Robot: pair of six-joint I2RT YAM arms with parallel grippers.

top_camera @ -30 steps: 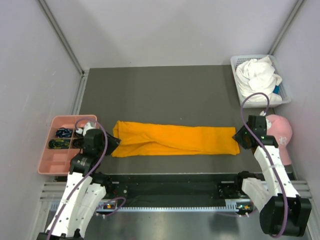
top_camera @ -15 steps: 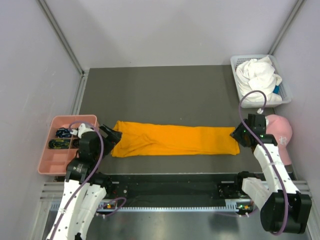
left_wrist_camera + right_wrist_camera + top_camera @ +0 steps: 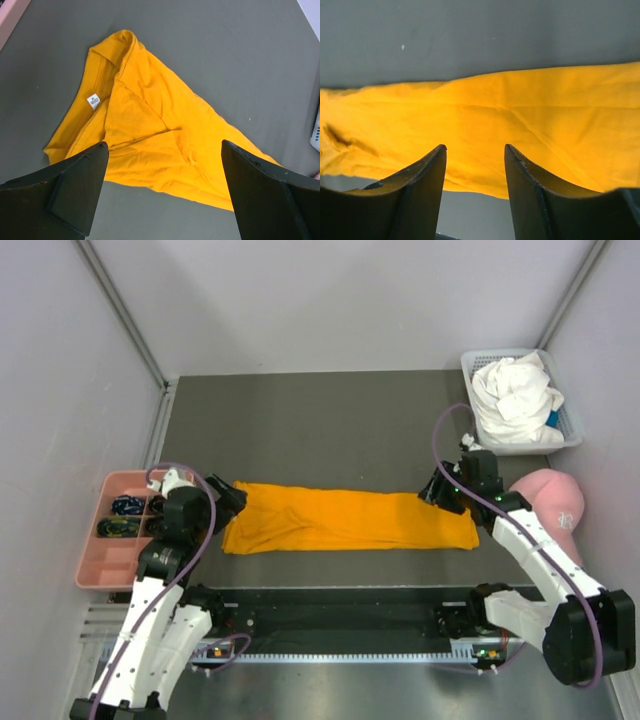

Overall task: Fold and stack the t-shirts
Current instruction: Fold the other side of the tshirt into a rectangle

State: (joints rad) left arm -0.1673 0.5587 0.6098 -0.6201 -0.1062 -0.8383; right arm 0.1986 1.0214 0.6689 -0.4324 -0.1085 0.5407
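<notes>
While the orange t-shirt (image 3: 350, 522) lies as a long narrow band across the near part of the surface (image 3: 320, 430), the top view shows you one tool at each end. The left tool (image 3: 228, 498) is over the collar end, and the right tool (image 3: 435, 490) is over the far edge, a little in from the hem end. That spacing suits an end-over-end fold, I judge. The white t-shirt (image 3: 515, 395) sits bunched in the basket (image 3: 572, 432) at the far right, well apart, probably waiting its turn. The pink cap (image 3: 552, 502) lies just beside your right arm.

From the left wrist, the fingers (image 3: 75, 185) stand wide apart with nothing between them, above the collar and its white label (image 3: 93, 101). The cloth there is already doubled lengthways, so the corners are layered.

From the right wrist, the fingers (image 3: 425, 185) are parted and empty, with orange cloth spread beneath them. Its far edge shows against the grey surface, which gives you a clear line to pinch.
</notes>
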